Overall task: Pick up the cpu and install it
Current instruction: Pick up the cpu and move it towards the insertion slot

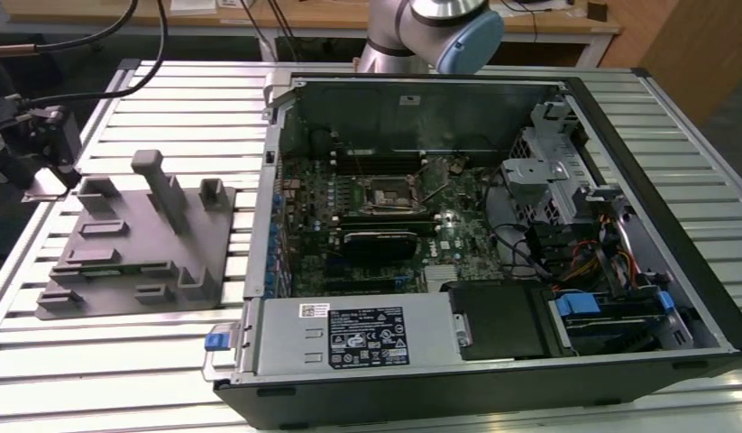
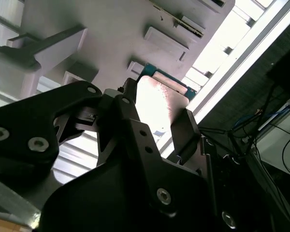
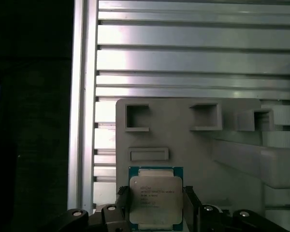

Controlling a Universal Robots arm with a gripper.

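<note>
Evidently clamps, with the jaws of the black gripper (image 1: pixel 42 180) against two opposite edges, the small flat square silver-topped, green-rimmed cpu (image 3: pixel 155 199) by the grey plastic fixture plate (image 1: pixel 121 262) on the exterior view's left; open black computer case (image 1: pixel 407 397) rightward. Seems light, stiff, fragile: edges only.

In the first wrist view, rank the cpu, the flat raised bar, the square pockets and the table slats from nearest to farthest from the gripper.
1. cpu, clamped in the gripper.
2. flat raised bar, on the fixture plate just past the cpu.
3. square pockets, along the fixture plate's far edge.
4. table slats, beyond the fixture plate.
</note>
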